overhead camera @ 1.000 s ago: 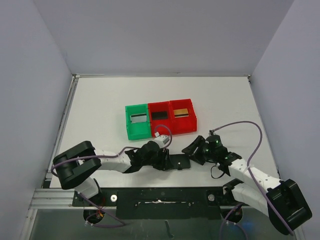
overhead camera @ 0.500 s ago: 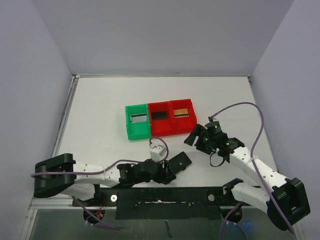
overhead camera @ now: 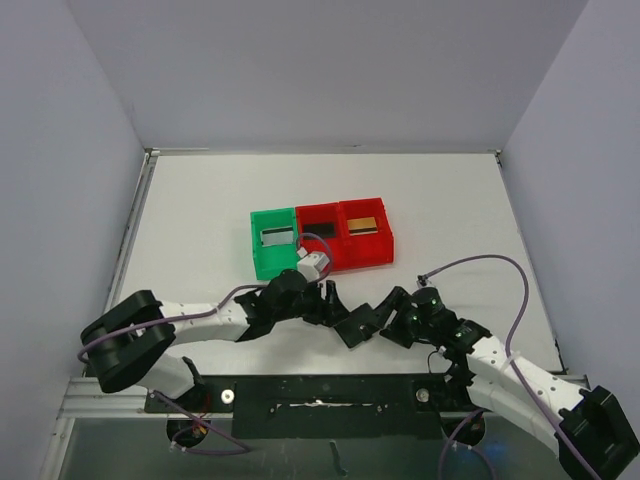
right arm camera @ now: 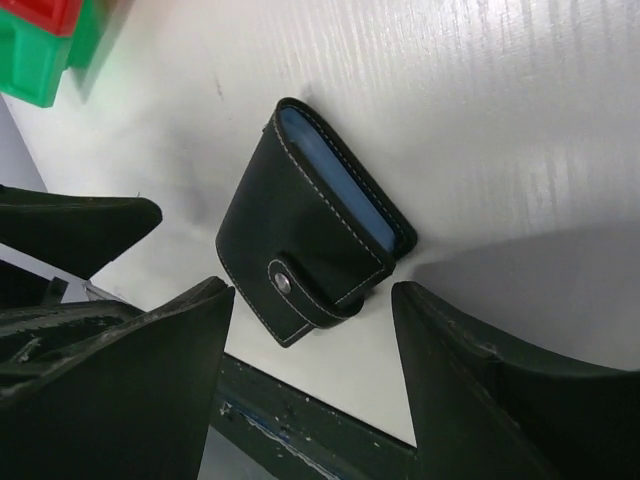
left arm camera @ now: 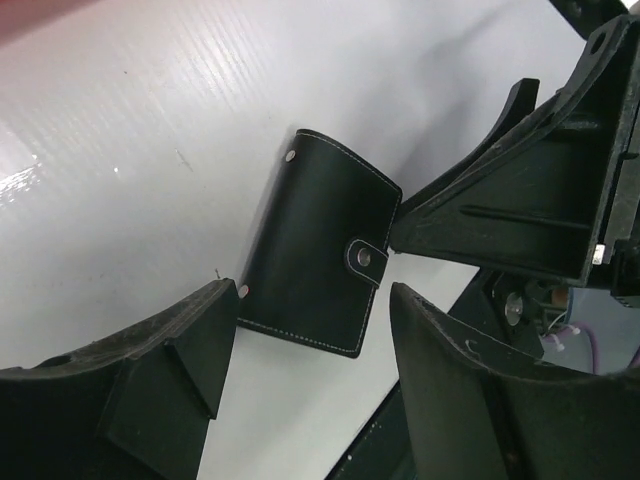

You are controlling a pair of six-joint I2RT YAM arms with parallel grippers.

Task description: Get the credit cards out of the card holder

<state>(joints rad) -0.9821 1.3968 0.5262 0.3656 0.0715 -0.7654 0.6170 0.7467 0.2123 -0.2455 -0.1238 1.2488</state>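
The card holder (overhead camera: 358, 323) is a black wallet, folded shut with its strap snapped, lying flat on the table near the front edge. It shows in the left wrist view (left arm camera: 320, 255) and in the right wrist view (right arm camera: 300, 240), where a blue inner edge peeks out. My left gripper (overhead camera: 328, 300) is open just left of it (left arm camera: 310, 305). My right gripper (overhead camera: 393, 318) is open just right of it (right arm camera: 310, 300). Neither holds it. The silvery-grey card (overhead camera: 277, 237), black card (overhead camera: 320, 230) and gold card (overhead camera: 363, 224) each lie in a bin.
A green bin (overhead camera: 258, 250) and two red bins (overhead camera: 345, 255) stand in a row behind the grippers. The black front rail (overhead camera: 320, 390) runs just below the wallet. The grey walls enclose the table on three sides.
The left gripper has risen a little at the wallet's left side. The right gripper has moved a little at its right side. The wallet has stayed about where it was.
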